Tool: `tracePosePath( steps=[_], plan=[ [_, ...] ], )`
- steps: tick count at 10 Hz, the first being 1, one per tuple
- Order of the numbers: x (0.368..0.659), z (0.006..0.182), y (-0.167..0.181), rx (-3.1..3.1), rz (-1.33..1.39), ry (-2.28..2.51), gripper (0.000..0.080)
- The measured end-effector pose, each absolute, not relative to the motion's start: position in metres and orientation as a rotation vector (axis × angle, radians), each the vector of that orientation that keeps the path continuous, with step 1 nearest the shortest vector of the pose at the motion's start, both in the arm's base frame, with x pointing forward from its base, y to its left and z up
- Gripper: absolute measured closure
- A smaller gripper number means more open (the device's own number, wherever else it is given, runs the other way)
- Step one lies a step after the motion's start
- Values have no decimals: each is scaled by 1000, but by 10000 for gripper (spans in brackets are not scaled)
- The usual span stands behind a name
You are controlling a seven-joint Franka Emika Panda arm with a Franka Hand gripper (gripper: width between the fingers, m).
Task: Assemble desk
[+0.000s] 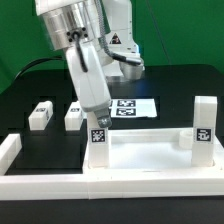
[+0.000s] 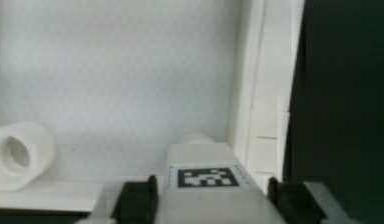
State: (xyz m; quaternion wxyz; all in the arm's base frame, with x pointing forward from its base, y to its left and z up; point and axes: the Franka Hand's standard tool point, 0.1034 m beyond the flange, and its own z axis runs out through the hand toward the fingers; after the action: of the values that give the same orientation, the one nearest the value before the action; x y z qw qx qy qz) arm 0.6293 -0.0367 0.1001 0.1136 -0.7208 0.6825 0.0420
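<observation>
White leg (image 1: 97, 141) stands in the tabletop's (image 1: 150, 152) corner on the exterior view's left. The gripper (image 2: 215, 205) clasps it near the top, fingers (image 2: 141, 200) against opposite sides and the tag between them.

To my eye the step is seating this leg in its corner socket. Doing it well means keeping the leg plumb and turning it about its own axis without dragging the tabletop. The grip should let go only once the leg's base sits flush, since a tilted start would likely jam it.

Count:
- Four legs in all: the held one, a second leg (image 1: 203, 125) upright at the corner on the exterior view's right, and two loose legs (image 1: 40, 115) (image 1: 73, 117) resting side by side on the black table (image 1: 30, 90), well apart from the tabletop.
- One tabletop.
- One marker board (image 1: 132, 107).
- One empty socket (image 2: 18, 155) shows in the wrist view.
</observation>
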Motion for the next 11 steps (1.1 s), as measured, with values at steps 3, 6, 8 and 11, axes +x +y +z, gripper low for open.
tracePosePath(
  steps=[3,6,8,11],
  plan=[
    [629,99,-37,-2207,103,1899,428],
    [627,98,-46,-2564,14,1374,167],
    [627,99,-48,-2757,-31,1021,155],
    [627,99,-49,-2850,-60,739,150]
  ],
)
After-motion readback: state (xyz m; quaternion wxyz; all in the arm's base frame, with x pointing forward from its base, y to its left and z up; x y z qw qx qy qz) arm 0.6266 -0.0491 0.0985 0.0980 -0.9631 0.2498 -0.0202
